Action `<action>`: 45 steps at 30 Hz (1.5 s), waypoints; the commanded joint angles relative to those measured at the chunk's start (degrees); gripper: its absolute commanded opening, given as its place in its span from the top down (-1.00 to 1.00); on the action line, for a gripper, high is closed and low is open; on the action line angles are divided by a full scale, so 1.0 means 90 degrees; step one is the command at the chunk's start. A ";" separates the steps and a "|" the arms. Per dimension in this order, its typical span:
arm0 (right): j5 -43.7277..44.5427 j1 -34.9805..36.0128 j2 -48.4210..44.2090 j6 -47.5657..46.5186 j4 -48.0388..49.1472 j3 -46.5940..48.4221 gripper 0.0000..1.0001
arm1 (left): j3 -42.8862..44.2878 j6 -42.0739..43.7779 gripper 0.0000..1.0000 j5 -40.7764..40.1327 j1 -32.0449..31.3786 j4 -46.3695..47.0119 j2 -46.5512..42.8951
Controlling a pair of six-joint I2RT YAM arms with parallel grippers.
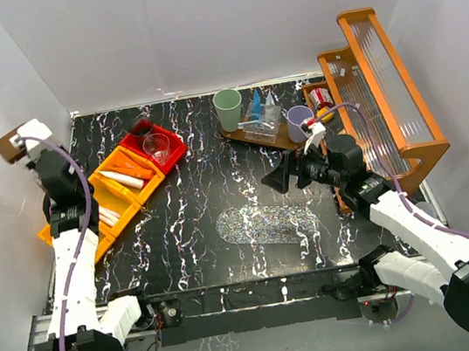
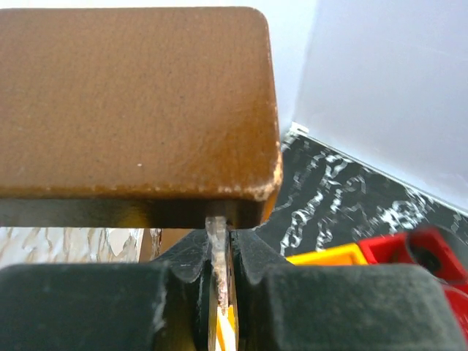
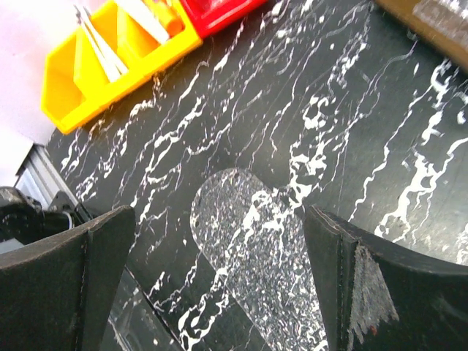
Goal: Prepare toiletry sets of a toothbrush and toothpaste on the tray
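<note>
Black desk (image 1: 187,209) veined with white, closed in by white walls at the left, far and right sides. My left gripper (image 2: 221,278), raised over the far left corner, is clenched on the thin edge of a brown wooden piece (image 2: 131,102). My right gripper (image 3: 219,252) hangs released over the right middle of the desk with its jaws spread wide. A glittery oval mat (image 1: 268,223) shows between them in the wrist view.

By the far edge lies a flat brown tray (image 1: 250,134). It carries a green cup (image 1: 228,106) at its left end, a lilac cup (image 1: 299,120) at its right end and blue tubes (image 1: 255,102) between them.

A slanting row of bins sits near the left edge:
- a red bin (image 1: 176,153) holds a clear glass (image 1: 157,145);
- an orange bin (image 1: 112,165) holds orange tubes (image 1: 138,165);
- a yellow bin (image 1: 94,242) holds pale tubes (image 1: 108,215).

An orange-brown rack (image 1: 429,146) with ribbed clear panels stands along the right edge.
</note>
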 commanded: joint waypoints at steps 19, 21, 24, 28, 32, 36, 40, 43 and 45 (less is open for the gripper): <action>0.2911 0.0027 -0.0050 -0.0551 -0.2804 0.2545 -0.97 | -0.0599 0.5024 1.00 -0.2978 -0.6772 0.3231 0.3165; 0.2989 0.0029 -0.0069 -0.0541 -0.2861 0.2622 -0.97 | -0.0534 0.5615 1.00 -0.2974 -0.6983 0.4016 0.3924; 0.3146 0.0027 -0.0214 -0.0515 -0.2868 0.2613 -0.97 | -0.0247 0.5966 1.00 -0.2911 -0.7178 0.4535 0.4751; 0.3300 0.0023 -0.0404 -0.0501 -0.2881 0.2596 -0.97 | 0.0346 0.5330 1.00 -0.2707 -0.7271 0.3791 0.5544; 0.3409 0.0015 -0.0573 -0.0524 -0.2899 0.2571 -0.97 | 0.0690 0.5658 1.00 -0.2835 -0.7343 0.4409 0.6416; 0.3520 0.0020 -0.0687 -0.0561 -0.2927 0.2508 -0.97 | 0.0998 0.6241 1.00 -0.3058 -0.7492 0.5201 0.7292; 0.3537 0.0020 -0.0720 -0.0561 -0.2940 0.2458 -0.97 | 0.1282 0.6488 1.00 -0.3152 -0.7606 0.5400 0.7935; 0.3522 0.0018 -0.0739 -0.0539 -0.2923 0.2376 -0.97 | 0.1332 0.6442 1.00 -0.3156 -0.7661 0.5386 0.8108; 0.3503 0.0020 -0.0744 -0.0527 -0.2898 0.2317 -0.97 | 0.1354 0.6328 1.00 -0.3170 -0.7683 0.5239 0.8180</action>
